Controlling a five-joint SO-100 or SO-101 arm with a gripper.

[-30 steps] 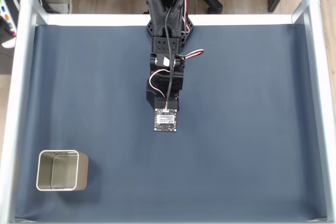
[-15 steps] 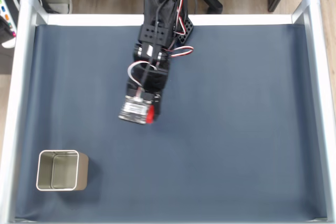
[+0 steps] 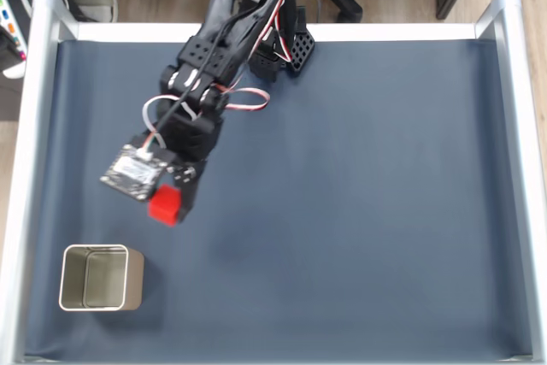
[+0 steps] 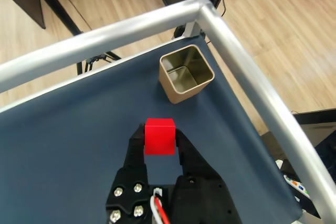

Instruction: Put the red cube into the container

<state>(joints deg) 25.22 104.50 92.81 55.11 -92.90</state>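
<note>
The red cube (image 3: pixel 165 203) (image 4: pixel 159 136) is held off the mat between the black fingers of my gripper (image 3: pixel 169 203) (image 4: pixel 159 142), which is shut on it. The container (image 3: pixel 100 277) (image 4: pixel 186 73), a square metal tin standing upright and empty, sits near the front left corner of the mat in the fixed view. In that view the cube is up and to the right of the tin, clearly apart from it. The wrist view has the tin ahead of the cube, slightly to the right, close to the rail corner.
A dark blue mat (image 3: pixel 359 211) covers the table, framed by silver rails (image 3: pixel 30 168) (image 4: pixel 247 82) on the left, right and far sides. The arm's base (image 3: pixel 278 32) stands at the far middle edge. Wooden floor lies beyond the rails.
The arm has swung left and forward across the mat, carrying the red cube from the centre towards the tin. The tin has not moved.
</note>
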